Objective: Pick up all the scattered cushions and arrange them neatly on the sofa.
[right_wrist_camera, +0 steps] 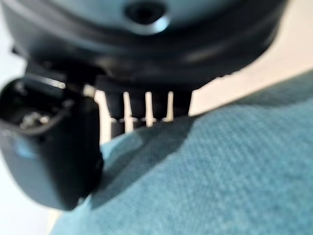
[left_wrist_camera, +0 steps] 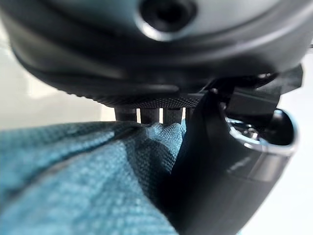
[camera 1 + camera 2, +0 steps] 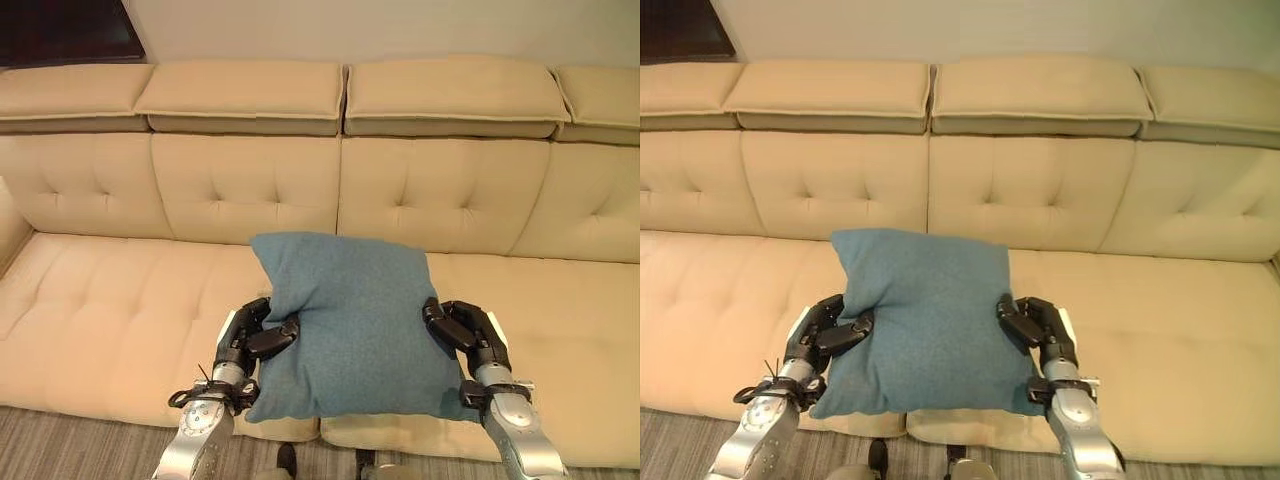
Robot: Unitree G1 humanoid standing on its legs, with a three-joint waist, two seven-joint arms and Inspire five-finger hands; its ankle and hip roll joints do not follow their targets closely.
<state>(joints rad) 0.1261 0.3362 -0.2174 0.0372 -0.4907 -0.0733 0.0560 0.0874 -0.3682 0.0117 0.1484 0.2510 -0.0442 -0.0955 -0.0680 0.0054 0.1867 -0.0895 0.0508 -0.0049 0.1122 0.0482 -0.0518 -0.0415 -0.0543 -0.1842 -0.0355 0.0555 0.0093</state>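
A blue-green cushion (image 3: 350, 325) is held up in front of the beige sofa (image 3: 120, 310), over the seat's front edge near the middle. My left hand (image 3: 250, 340) grips its left edge, thumb on the front face and fingers behind. My right hand (image 3: 465, 335) pinches its right edge the same way. In the left wrist view the teal cloth (image 2: 88, 181) is bunched between thumb (image 2: 220, 166) and fingers. The right wrist view shows the cloth (image 1: 220, 181) pressed by the thumb (image 1: 49, 147).
The sofa's tufted backrest (image 3: 400, 195) and headrest pads (image 3: 450, 95) run across the whole scene. Bare seat lies left (image 3: 90, 320) and right (image 3: 580, 340) of the cushion. A strip of striped grey floor (image 3: 80, 440) shows below the seat's front. A dark panel (image 3: 60, 30) fills the upper left corner.
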